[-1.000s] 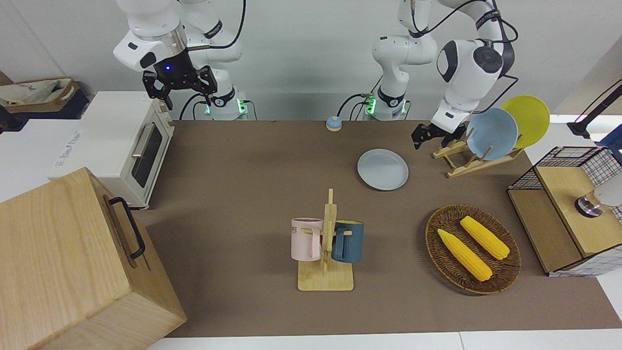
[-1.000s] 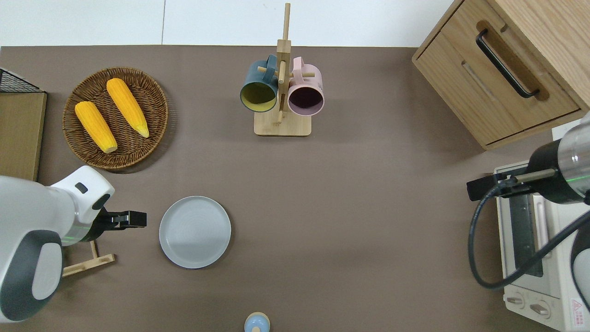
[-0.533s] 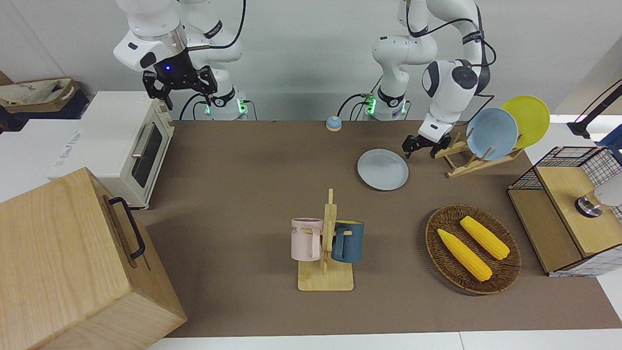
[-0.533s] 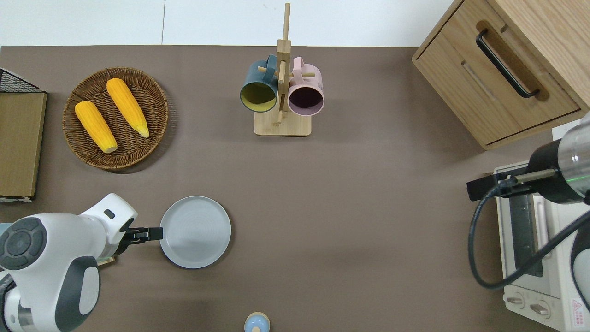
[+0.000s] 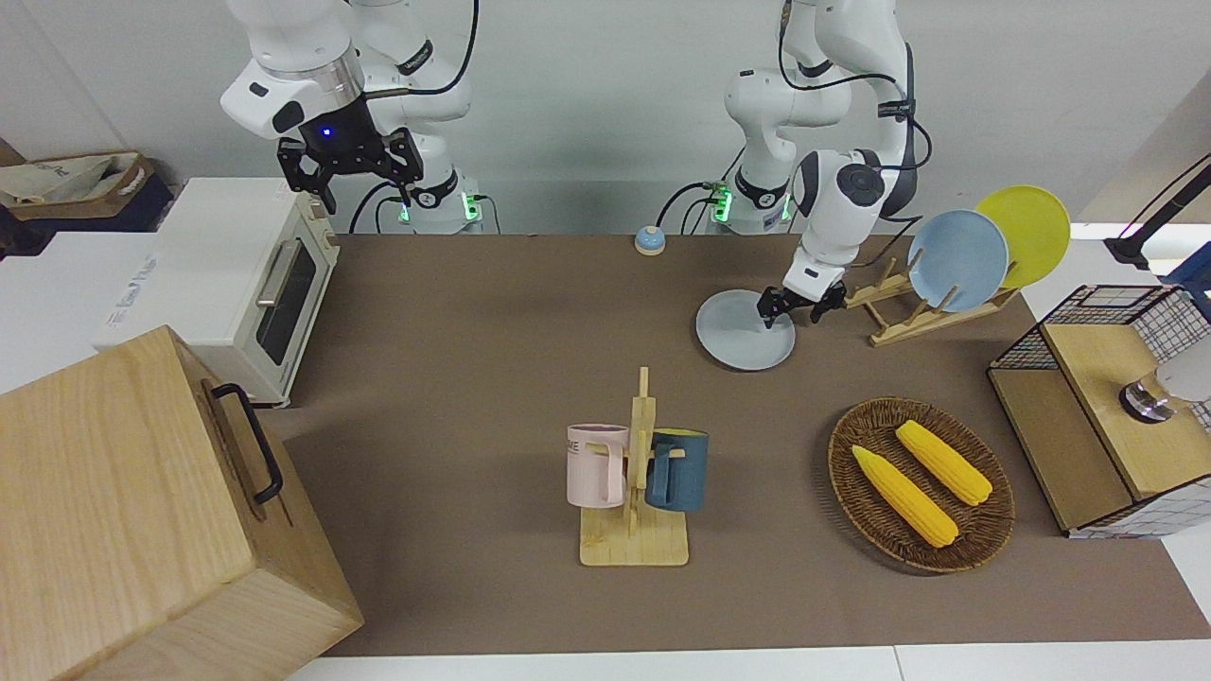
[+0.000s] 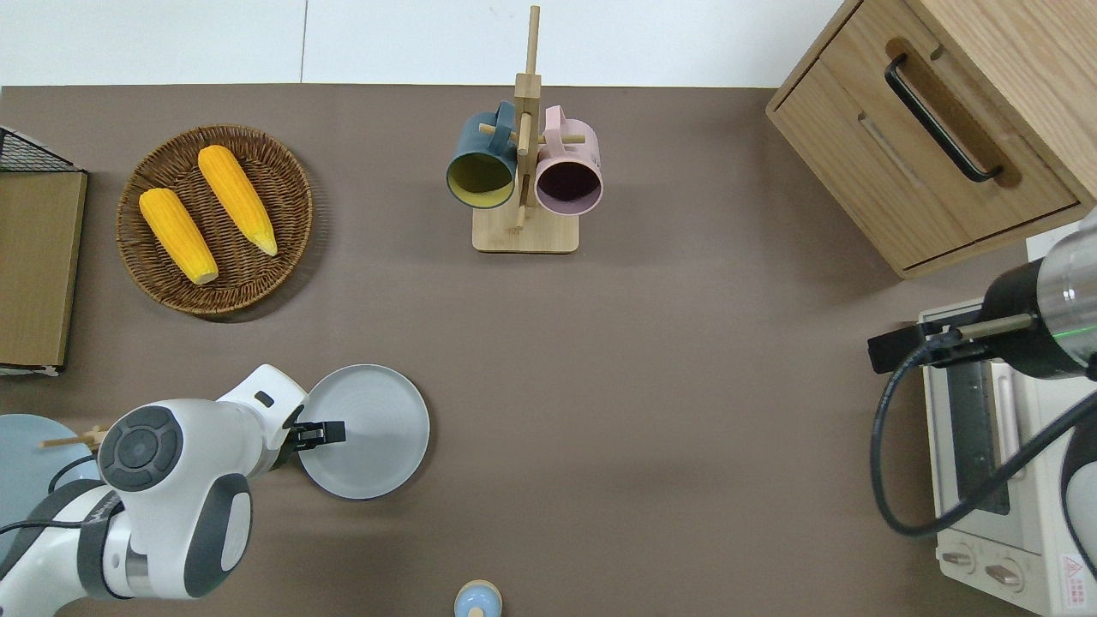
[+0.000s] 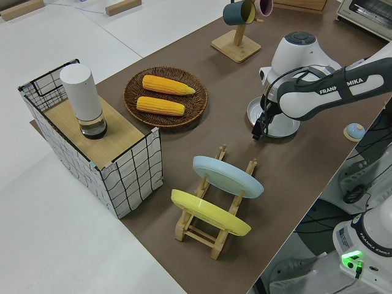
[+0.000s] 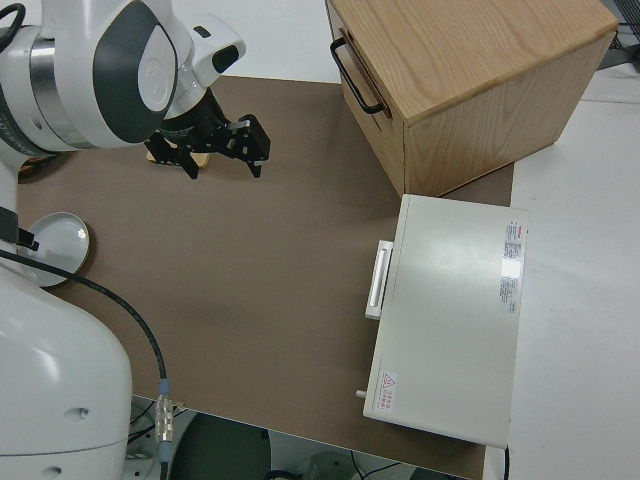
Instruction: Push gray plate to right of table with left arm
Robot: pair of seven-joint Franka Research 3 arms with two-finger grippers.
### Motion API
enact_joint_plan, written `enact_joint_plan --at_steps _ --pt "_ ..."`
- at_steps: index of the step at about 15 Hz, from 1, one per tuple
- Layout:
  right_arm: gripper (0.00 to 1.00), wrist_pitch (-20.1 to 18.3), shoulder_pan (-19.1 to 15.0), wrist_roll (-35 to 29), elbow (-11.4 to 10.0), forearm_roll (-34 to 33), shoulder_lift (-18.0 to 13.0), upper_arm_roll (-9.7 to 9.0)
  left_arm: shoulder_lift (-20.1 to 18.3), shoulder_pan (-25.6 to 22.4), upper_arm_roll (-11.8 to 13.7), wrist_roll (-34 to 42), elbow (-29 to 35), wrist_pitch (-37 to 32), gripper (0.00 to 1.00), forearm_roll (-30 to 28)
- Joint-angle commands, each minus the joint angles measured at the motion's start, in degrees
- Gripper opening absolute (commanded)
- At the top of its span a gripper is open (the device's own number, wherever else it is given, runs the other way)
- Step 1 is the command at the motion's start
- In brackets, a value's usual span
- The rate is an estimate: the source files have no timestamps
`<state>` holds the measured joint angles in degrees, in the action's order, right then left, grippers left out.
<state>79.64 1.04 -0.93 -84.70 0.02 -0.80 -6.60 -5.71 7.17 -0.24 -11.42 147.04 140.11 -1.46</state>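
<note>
plates: 1 gray plate (image 6: 373,441), 2 racked | mugs: 2 | corn: 2

Front view: across the table (image 5: 492,331), facing both robots, raised, whole tabletop in frame. Overhead view: straight down, arms entering from the left and right edges. Left side view: raised at the left arm's end, looking diagonally along the table, close on the plate rack (image 7: 211,211). Right side view: above and beside the right arm, looking out along its reach. The gray plate (image 5: 733,331) shows in all 4 views; the mug stand (image 6: 524,231) in front, overhead and left side views
</note>
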Motion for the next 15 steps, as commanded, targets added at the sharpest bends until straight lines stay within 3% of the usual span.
enact_joint_plan --at_steps 1,3,5,11,12,15 --pt "0.983 -0.9 -1.1 -0.7 0.5 0.3 -0.2 -0.96 0.4 0.7 0.4 -0.7 0.5 1.7 1.0 -0.5" --pt "0.983 -0.9 -1.1 -0.7 0.5 0.3 -0.2 -0.96 0.5 0.7 0.4 -0.6 0.5 1.7 0.99 -0.5" --pt "0.983 -0.9 -1.1 -0.7 0.5 0.3 -0.2 -0.96 0.6 0.7 0.5 -0.6 0.5 1.8 0.92 -0.4" --pt "0.983 -0.9 -1.1 -0.7 0.5 0.2 -0.2 -0.88 0.4 0.3 0.5 -0.9 0.4 1.6 0.07 -0.4" --pt "0.983 -0.9 -1.1 -0.7 0.5 0.3 -0.2 -0.96 0.4 0.3 0.5 -0.7 0.4 1.7 0.0 -0.4" --pt "0.983 -0.9 -1.1 -0.7 0.5 0.2 -0.2 -0.88 0.6 0.4 0.5 -0.8 0.5 1.9 0.0 -0.4"
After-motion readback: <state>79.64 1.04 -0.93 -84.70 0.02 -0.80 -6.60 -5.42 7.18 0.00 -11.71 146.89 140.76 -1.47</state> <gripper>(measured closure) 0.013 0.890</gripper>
